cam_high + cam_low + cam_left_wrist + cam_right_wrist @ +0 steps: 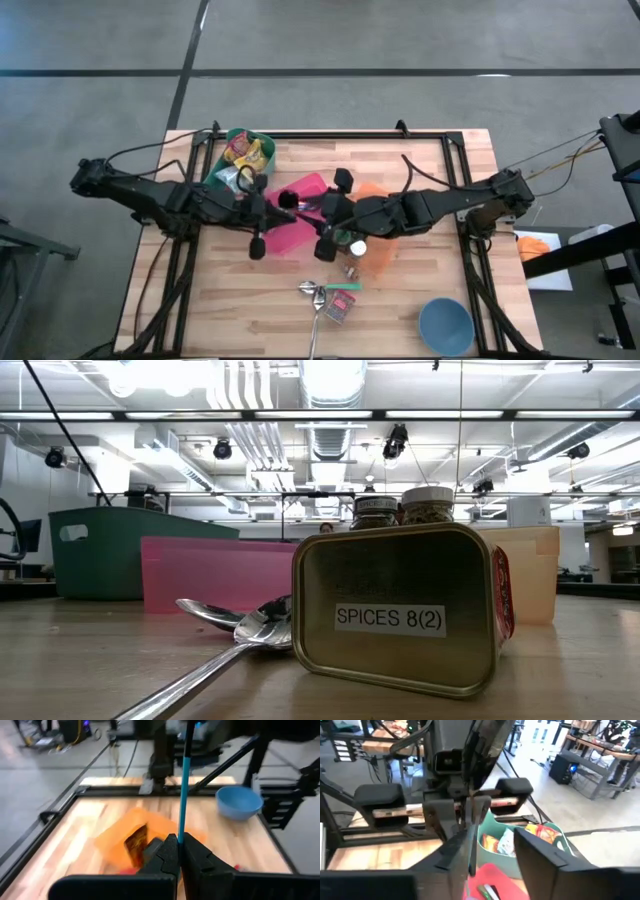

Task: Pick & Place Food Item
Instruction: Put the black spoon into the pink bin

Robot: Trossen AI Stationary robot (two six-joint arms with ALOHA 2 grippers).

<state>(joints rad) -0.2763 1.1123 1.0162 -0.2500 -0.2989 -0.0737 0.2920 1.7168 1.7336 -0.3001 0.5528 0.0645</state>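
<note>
**A:** Where does the piece lie for your next move?

**B:** Look at mid-surface, above the pink container (300,235). Your left gripper (180,840) is clamped tight on a thin teal stick (185,780); its long axis stands upright across the fingertips, with the black end up. I cannot tell whether it is food.

**A:** And the right gripper?

**B:** Your right gripper (325,208) faces the left one, almost nose to nose. Its fingers stand apart with the stick running between them, and they grip nothing that I can see; so the left arm carries the piece, and the move turns on drawing it clear of the right fingers.

**A:** Which view helps you most?

**B:** The high view shows both arms meeting, with the green bin (215,160) of packets far left and the orange container (378,258) to the right, but it hides the stick. The wrist views alone show the stick and the grip. The low view shows neither gripper, only a spice tin (400,610) and spoons (240,625) on the near surface.
</note>
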